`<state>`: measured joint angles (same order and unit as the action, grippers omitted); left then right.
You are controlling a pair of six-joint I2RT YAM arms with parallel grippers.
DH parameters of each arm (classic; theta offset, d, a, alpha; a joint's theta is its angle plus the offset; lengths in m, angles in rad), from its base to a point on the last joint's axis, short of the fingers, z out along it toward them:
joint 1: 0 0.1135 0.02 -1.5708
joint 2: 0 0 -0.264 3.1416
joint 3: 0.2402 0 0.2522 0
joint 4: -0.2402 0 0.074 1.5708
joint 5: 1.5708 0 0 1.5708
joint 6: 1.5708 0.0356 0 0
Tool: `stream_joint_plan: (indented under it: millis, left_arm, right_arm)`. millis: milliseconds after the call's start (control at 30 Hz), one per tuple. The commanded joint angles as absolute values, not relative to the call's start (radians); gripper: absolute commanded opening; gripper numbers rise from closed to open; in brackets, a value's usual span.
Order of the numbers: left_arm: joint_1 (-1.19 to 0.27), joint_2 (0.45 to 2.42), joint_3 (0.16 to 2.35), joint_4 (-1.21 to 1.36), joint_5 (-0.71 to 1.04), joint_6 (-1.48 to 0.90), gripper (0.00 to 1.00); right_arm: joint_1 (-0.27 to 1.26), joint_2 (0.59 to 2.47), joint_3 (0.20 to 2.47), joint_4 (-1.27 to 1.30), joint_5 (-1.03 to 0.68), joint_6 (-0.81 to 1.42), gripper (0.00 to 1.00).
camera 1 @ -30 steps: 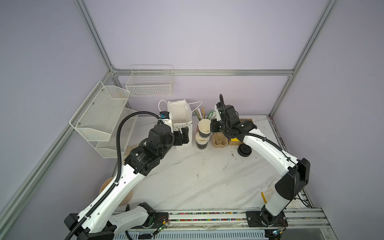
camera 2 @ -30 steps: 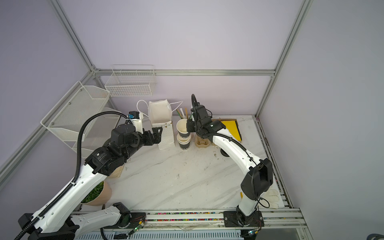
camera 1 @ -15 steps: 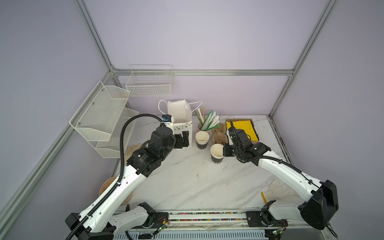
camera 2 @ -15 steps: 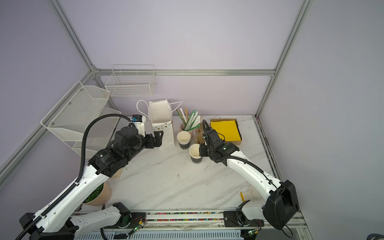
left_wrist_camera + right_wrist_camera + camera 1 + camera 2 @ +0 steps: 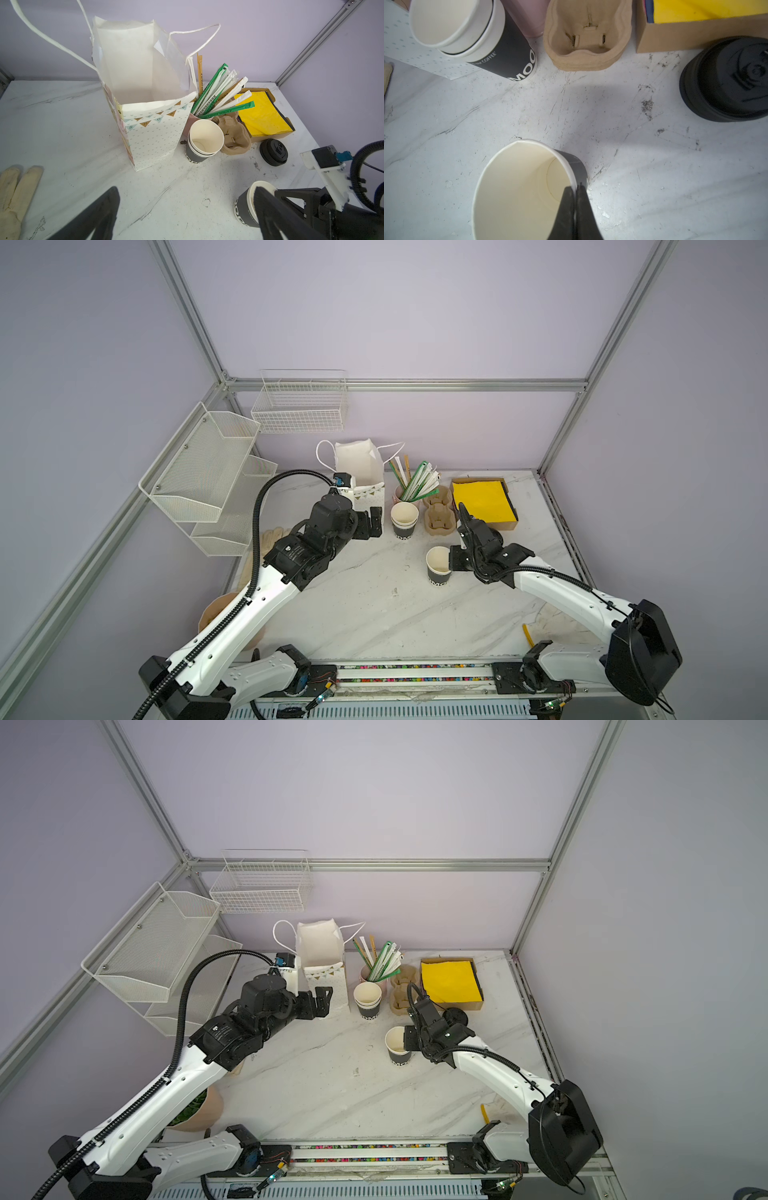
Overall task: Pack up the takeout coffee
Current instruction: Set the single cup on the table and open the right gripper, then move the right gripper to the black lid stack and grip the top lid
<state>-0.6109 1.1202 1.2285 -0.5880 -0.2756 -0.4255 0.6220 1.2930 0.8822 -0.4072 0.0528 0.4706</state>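
The takeout coffee cup point(image 5: 438, 568) is out in the open middle of the marble surface point(image 5: 365, 605), well in front of the row of things along the back and apart from all of them. The right gripper point(image 5: 576, 191) has it by the rim. Its jaws are pressed together on the paper wall, one finger inside the cream interior and the other against the black outside, as the right wrist view shows plainly. The cup looks empty and stands mouth up, tilted a little in the left wrist view; whether its base rests on the surface I cannot tell. The left gripper point(image 5: 374, 522) hangs high in front of the white paper bag point(image 5: 359, 464), jaws spread wide with nothing between them. In the left wrist view its dark fingers point(image 5: 99, 212) frame bare marble, with the bag standing open beyond them. Just to the right of the bag in both top views is the nested stack of cups point(image 5: 404, 518), black-walled with white lettering. Behind the stack stands a pink cup point(image 5: 400, 494) holding wrapped straws point(image 5: 419, 483) that fan out to the right. Beside these lies a brown pulp carrier point(image 5: 438, 516), and next to that a cardboard box point(image 5: 505, 524) topped with yellow sheets. A pile of black lids point(image 5: 726, 79) sits in front of the box — near the right arm's wrist. A pale glove point(image 5: 12, 193) lies flat on the surface, off to the bag's left.
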Motion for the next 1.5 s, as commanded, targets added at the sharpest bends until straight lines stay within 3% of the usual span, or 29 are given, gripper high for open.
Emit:
stream_joint_plan:
  millis: [0,267,467,600,700,1100,1467]
  left_arm:
    - [-0.607,1.118,1.198,-0.551,-0.269,-0.402,1.0]
    - [-0.607,1.115,1.196,-0.552,-0.275,-0.392,1.0]
    - [-0.603,1.098,1.188,-0.548,-0.289,-0.392,1.0]
    - [-0.603,1.08,1.166,-0.534,-0.291,-0.393,1.0]
    - [-0.602,1.075,1.16,-0.536,-0.301,-0.391,1.0]
    - [-0.6,1.071,1.14,-0.531,-0.303,-0.4,1.0]
    - [-0.6,1.073,1.14,-0.537,-0.313,-0.398,1.0]
  right_arm:
    - [0.618,1.262,0.876,-0.376,0.083,0.497,0.14]
    - [0.618,1.26,0.924,-0.436,0.098,0.526,0.31]
    - [0.566,1.242,1.046,-0.568,0.235,0.528,0.65]
    - [0.41,1.274,1.052,-0.584,0.154,0.515,0.72]
    - [0.33,1.295,1.056,-0.591,0.185,0.527,0.86]
    - [0.202,1.613,1.197,-0.614,0.166,0.589,0.93]
    - [0.134,1.732,1.222,-0.552,0.112,0.566,0.91]
